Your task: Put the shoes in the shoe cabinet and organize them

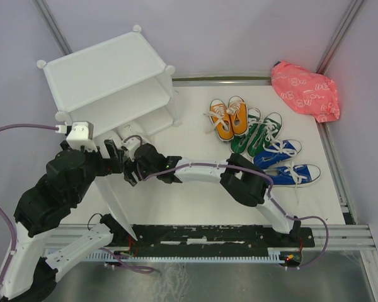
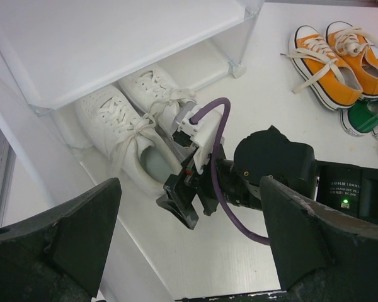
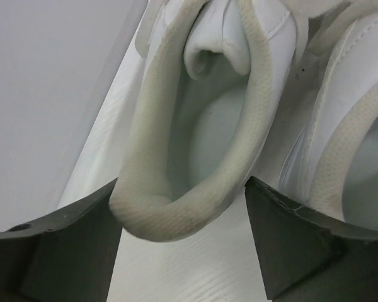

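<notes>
Item: white plastic shoe cabinet [image 1: 107,75], standing at the far left of the white bench [image 1: 189,207], turned at an angle with its open side towards the arms. Contents: we count one pair of white sneakers [image 2: 123,129] in the lower compartment under the inner shelf [image 2: 113,44], side by side, toes inward, heels at the opening. Loose on the bench, well apart from the cabinet to its right: orange sneakers [image 1: 230,117] farthest back, green sneakers [image 1: 259,133] just beside them, blue sneakers [image 1: 286,163] nearest. A pink patterned bag [image 1: 305,91] lies in the far right corner. Right tool [image 3: 183,185]: reached into the lower opening, fingers spread wide with the heel collar of one white sneaker between them, not clamped; a purple cable [image 2: 217,189] loops from its wrist. Left tool [image 2: 190,189]: hovering outside the opening, fingers wide, holding nothing. Surroundings: we note pale plain walls [image 1: 239,31] framed by aluminium struts [image 1: 52,25], and a metal rail [image 1: 340,236] along the bench's near edge.
</notes>
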Available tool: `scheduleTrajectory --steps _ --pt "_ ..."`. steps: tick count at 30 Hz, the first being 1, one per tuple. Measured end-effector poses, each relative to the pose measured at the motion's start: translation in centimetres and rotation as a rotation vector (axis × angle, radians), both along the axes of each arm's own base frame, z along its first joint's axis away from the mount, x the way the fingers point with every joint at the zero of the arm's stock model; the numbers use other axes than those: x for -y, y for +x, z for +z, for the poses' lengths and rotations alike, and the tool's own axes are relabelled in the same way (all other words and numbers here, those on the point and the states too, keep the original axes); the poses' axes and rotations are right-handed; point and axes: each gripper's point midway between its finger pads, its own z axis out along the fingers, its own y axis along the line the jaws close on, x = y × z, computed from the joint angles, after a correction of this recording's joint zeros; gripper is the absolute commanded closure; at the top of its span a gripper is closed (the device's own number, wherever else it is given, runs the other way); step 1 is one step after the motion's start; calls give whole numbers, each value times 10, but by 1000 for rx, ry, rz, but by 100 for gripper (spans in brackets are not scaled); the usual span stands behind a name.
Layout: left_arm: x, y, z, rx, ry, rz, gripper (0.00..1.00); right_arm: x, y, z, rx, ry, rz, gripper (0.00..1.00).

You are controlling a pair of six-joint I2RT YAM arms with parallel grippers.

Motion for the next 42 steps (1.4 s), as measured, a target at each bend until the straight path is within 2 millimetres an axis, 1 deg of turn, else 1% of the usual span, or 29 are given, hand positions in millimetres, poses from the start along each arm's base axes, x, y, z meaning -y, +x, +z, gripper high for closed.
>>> scheduleTrajectory --steps 2,4,8,15,18,20,25,27,28,29,31,33,38,39,42 --pt "0 0 -1 -1 1 0 4 -2 4 -2 10 -2 -9 43" --pt "0 0 -1 -2 1 0 4 -4 6 -1 15 -1 -13 56" --pt "1 1 -2 -5 4 0 4 -6 9 2 23 3 -27 65" --pt "2 3 -3 -11 8 0 4 -6 10 3 39 -2 -26 69" --pt "2 3 -4 -11 8 0 4 -7 12 10 42 -10 -31 69" --pt "2 2 -4 -12 9 0 4 -11 15 22 46 -9 -38 70" --pt "0 1 -4 -5 3 0 4 -28 29 65 80 51 -66 69" --pt "-1 -1 -4 0 -1 0 4 -36 34 77 93 75 -74 69" --pt "-1 -1 -3 3 -3 0 4 -40 36 80 98 82 -77 69" --pt "-2 -2 -3 5 -4 0 4 -43 38 80 100 87 -78 69" --pt "-2 -3 -3 10 -8 0 4 -49 39 75 94 86 -76 69" --pt "-4 -5 -2 15 -12 0 4 -56 40 62 83 80 -71 69" --pt "-5 -7 -4 19 -15 -1 4 -64 42 27 65 56 -68 69" --pt "-5 -7 -4 19 -15 -1 4 -66 42 26 69 63 -70 69" --pt "-5 -7 -5 17 -14 -1 4 -69 45 32 88 83 -84 68"
